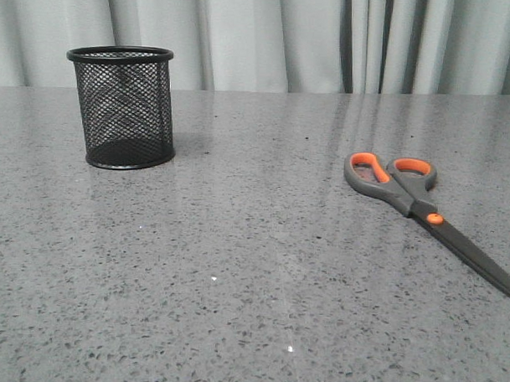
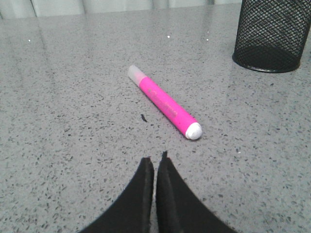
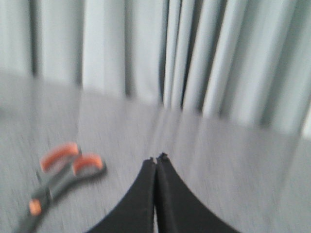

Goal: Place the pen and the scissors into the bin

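Currently my left gripper (image 2: 155,162) and right gripper (image 3: 158,159) are both pinched together, empty. Pen (image 2: 165,103) and scissors (image 1: 422,209) lie flat on the surface (image 1: 236,266), outside the upright bin (image 1: 124,107).

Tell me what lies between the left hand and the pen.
Only bare speckled table, apart from one small dark speck beside the pen; the left wrist view shows it. The left hand is shut.

1. We see a grey speckled table (image 1: 236,266) that fills the lower part of the front view, with small white flecks on it.
2. Behind the table we see a pale grey curtain (image 1: 269,36) that hangs in vertical folds.
3. In the left wrist view we notice a small dark mark (image 2: 143,117) on the table.
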`<state>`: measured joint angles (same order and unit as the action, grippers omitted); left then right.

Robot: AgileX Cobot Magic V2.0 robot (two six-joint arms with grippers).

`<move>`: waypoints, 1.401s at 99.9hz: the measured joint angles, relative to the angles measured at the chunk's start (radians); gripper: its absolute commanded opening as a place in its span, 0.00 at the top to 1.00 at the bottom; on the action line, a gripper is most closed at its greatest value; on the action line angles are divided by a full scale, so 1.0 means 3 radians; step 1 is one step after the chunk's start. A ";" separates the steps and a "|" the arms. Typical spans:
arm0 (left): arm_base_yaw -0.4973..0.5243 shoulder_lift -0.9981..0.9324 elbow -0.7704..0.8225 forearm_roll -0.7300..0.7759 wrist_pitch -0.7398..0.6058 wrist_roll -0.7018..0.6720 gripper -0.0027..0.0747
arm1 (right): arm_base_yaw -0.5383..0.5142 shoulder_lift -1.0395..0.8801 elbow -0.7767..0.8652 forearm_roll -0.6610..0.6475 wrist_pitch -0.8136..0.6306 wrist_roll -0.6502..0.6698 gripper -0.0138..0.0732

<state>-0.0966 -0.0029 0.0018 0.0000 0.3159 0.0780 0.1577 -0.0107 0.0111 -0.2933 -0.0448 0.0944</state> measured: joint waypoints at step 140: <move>0.0000 0.3226 -0.3129 -0.0692 0.1831 -0.0230 0.58 | 0.0000 0.1996 -0.2080 0.1406 0.1939 0.0351 0.45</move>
<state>-0.0966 0.9649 -0.9367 -0.2075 0.8652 0.0089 0.1577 0.5881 -0.6131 0.1286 0.5370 0.1996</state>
